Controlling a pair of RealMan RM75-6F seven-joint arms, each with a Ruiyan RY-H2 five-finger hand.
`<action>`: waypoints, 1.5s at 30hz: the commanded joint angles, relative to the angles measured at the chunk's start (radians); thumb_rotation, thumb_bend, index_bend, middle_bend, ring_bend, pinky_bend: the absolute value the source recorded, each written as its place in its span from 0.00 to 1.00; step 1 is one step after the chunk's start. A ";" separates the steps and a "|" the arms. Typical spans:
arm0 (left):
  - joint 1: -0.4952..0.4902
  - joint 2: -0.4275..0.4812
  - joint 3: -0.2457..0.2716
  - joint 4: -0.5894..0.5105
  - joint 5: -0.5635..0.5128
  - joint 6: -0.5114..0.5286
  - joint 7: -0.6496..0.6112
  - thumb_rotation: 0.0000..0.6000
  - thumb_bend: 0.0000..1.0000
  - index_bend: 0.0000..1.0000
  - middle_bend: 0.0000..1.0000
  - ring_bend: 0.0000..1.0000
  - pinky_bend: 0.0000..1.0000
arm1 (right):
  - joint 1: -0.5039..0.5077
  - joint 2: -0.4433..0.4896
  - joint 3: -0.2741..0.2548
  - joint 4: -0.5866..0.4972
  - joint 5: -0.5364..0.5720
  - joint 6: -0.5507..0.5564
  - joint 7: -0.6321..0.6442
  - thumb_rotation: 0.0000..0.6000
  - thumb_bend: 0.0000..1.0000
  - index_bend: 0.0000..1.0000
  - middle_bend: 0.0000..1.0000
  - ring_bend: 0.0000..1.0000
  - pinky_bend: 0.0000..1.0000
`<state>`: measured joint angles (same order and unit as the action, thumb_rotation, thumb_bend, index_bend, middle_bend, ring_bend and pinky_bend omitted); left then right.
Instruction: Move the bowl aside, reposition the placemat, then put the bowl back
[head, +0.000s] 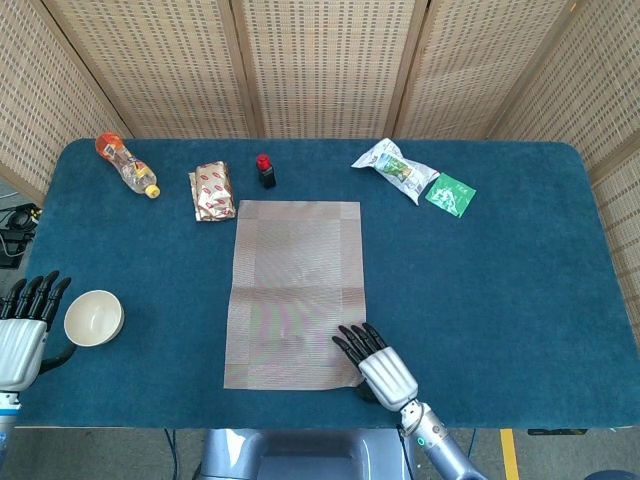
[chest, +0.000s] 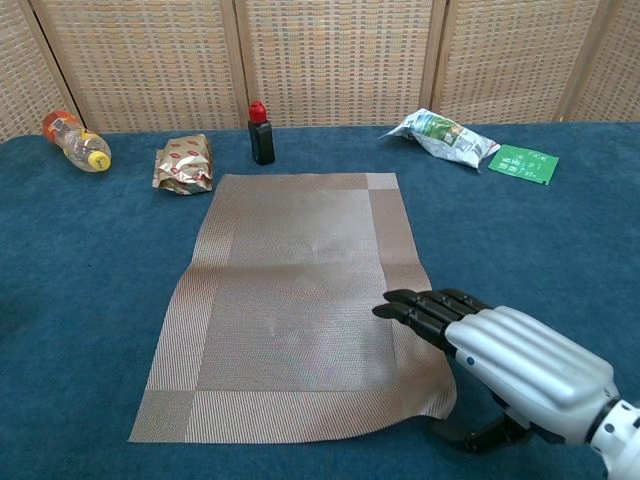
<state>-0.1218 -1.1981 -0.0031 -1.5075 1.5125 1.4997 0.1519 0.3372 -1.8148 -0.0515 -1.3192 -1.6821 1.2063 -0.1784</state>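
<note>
A beige woven placemat (head: 295, 290) lies lengthwise in the middle of the blue table, also seen in the chest view (chest: 300, 290). My right hand (head: 375, 368) is at its near right corner. The fingers (chest: 425, 310) lie on top of the mat and the thumb sits under the edge, so the corner (chest: 435, 395) is pinched and curled up off the cloth. The white bowl (head: 93, 317) stands upright at the near left, off the mat. My left hand (head: 22, 335) hovers just left of the bowl, fingers straight and apart, holding nothing.
Along the far side lie a plastic bottle (head: 127, 166), a foil snack pack (head: 212, 190), a small black bottle with a red cap (head: 265, 171), a white-green bag (head: 393, 167) and a green packet (head: 450, 194). The table's near edge runs just behind my right hand.
</note>
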 joint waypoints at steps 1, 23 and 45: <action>0.001 0.000 -0.001 0.000 0.000 0.000 -0.001 1.00 0.18 0.00 0.00 0.00 0.00 | 0.003 -0.002 -0.011 0.012 -0.010 0.010 0.026 1.00 0.53 0.07 0.00 0.00 0.00; 0.003 0.000 -0.010 0.002 -0.003 -0.019 -0.011 1.00 0.18 0.00 0.00 0.00 0.00 | 0.006 -0.103 -0.005 0.147 -0.049 0.113 0.149 1.00 0.42 0.57 0.20 0.00 0.00; 0.004 -0.002 -0.010 0.004 0.008 -0.022 -0.020 1.00 0.18 0.00 0.00 0.00 0.00 | 0.001 -0.084 -0.019 0.119 -0.033 0.113 0.135 1.00 0.57 0.59 0.20 0.00 0.00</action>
<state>-0.1180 -1.2000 -0.0133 -1.5039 1.5202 1.4782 0.1318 0.3389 -1.9001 -0.0704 -1.1986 -1.7167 1.3194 -0.0425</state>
